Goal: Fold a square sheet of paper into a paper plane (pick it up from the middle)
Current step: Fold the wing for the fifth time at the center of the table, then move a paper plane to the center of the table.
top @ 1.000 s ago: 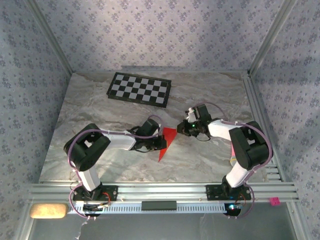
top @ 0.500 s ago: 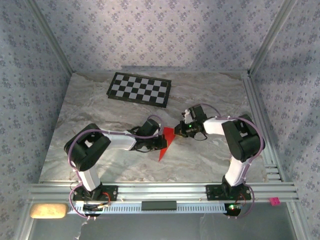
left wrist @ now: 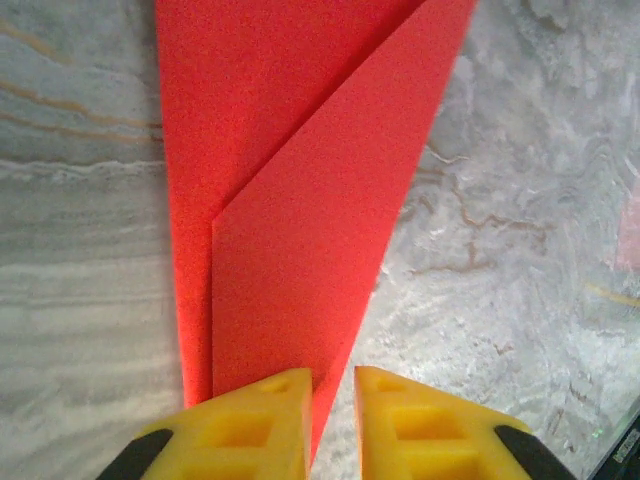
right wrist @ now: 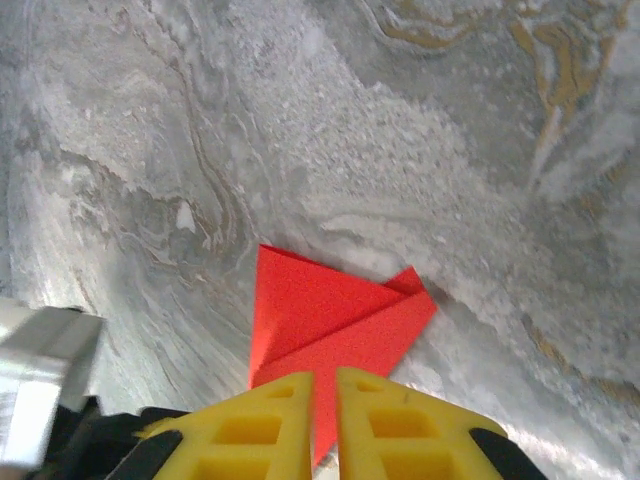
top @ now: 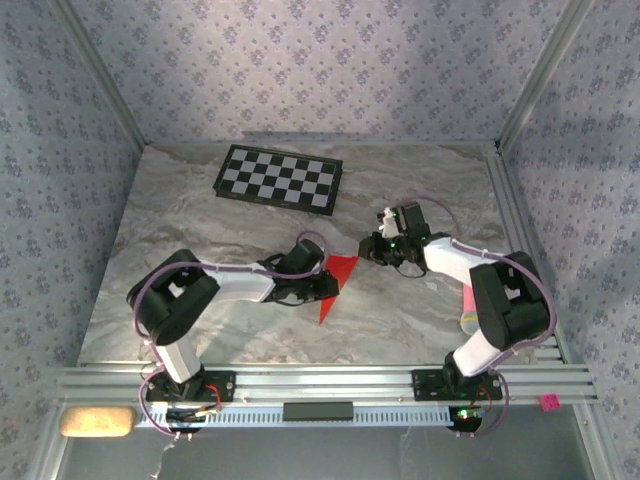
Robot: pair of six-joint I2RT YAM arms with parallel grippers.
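Marble table (left wrist: 520,250); near-closed fingers (left wrist: 250,420) on paper (left wrist: 300,200)

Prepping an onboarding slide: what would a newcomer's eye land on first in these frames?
The bright red paper, folded to a point, lies in the middle of the marble table, with the left gripper and right gripper facing it from either side. Next comes the black-and-white checkerboard at the far edge. In the wrist views, yellow fingertips sit close together over the red folds.

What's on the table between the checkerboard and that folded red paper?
Nothing. The top view shows bare marble tabletop all the way from the checkerboard to the folded red paper.
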